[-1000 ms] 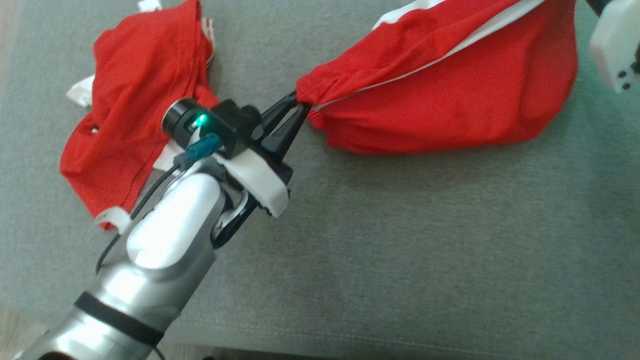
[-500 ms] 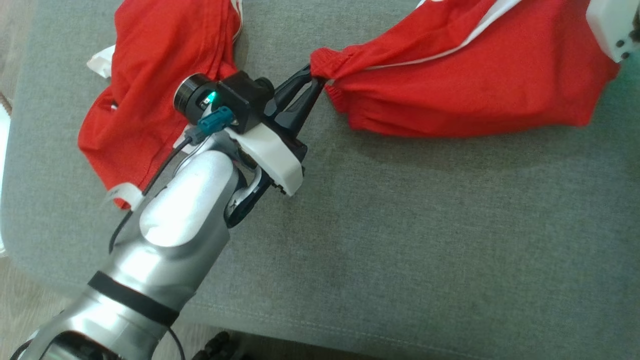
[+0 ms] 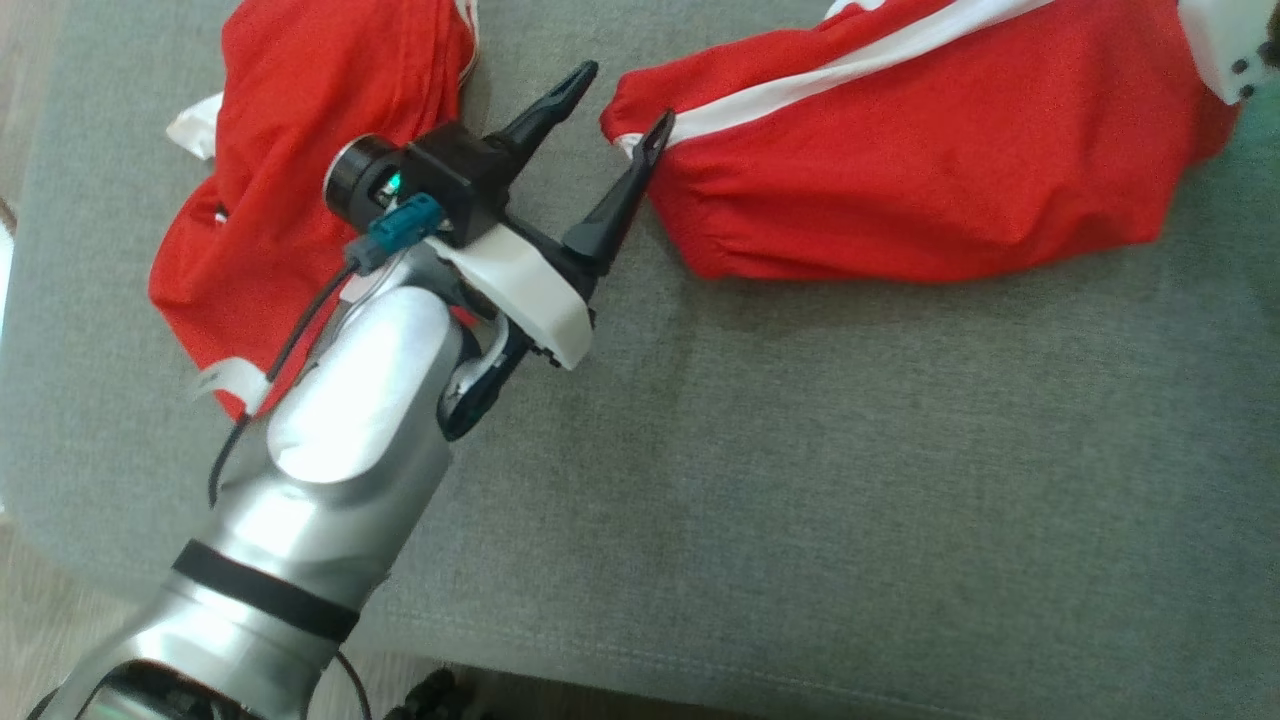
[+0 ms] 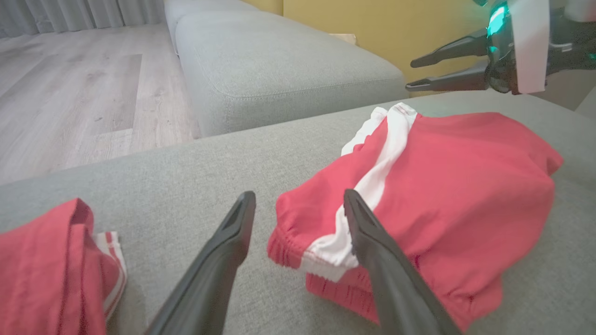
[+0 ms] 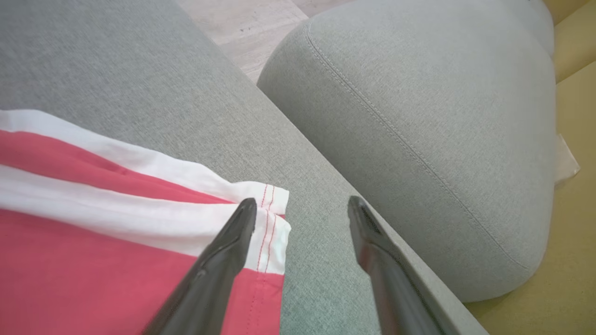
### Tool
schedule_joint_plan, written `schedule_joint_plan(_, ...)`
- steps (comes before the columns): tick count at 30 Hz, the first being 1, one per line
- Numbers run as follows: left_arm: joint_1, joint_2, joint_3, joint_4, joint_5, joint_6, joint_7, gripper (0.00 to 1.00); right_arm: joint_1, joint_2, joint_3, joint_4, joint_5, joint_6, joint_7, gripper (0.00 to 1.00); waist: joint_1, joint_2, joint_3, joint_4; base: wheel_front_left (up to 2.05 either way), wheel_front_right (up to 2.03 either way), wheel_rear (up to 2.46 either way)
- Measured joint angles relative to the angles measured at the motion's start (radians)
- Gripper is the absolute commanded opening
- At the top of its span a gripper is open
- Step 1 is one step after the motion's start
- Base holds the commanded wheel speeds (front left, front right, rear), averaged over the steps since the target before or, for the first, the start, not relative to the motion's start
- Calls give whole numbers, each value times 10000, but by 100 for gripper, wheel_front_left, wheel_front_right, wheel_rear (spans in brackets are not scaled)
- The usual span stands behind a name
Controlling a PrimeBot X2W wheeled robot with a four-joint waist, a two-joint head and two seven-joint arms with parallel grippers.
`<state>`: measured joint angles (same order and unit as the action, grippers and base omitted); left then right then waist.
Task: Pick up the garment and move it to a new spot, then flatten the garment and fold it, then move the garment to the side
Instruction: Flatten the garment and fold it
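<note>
A red garment with a white side stripe lies bunched on the grey cushion. Its elastic waistband end rests just below my left gripper, which is open with the fingers straddling that end and holding nothing. At the garment's far end my right gripper is open too, one finger over the white hem corner and one over bare cushion. Across the garment, the left wrist view shows the right gripper hovering, fingers apart.
A second red garment lies crumpled at the cushion's left, partly under my left forearm. Another grey cushion stands beyond a gap, with wooden floor and a yellow wall behind. The cushion's front edge is close.
My left gripper has opened and let go of the waistband it was pinching. The garment has settled, still bunched, onto the cushion, its white stripe now showing wider.
</note>
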<state>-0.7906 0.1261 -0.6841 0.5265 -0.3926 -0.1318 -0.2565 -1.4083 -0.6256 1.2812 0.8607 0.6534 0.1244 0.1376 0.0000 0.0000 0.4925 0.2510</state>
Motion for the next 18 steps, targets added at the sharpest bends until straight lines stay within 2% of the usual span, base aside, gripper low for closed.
schedule_joint_plan(5,140,8,570,-6,270,0,0,100,134,291,-184,516,614,0,-782,100,0,0,-444,-231,0,0,0)
schedule_joint_plan(14,1546,4,2211,-629,382,278,0,100,1534,1321,-1607,1103,2057,0,-3152,100,-2,1,-1737,-907,0,0,0)
schedule_joint_plan(18,2298,-4,2999,-1156,389,366,0,100,2372,1774,-2324,1231,2504,0,-3712,100,-2,1,-2332,-1318,0,0,0)
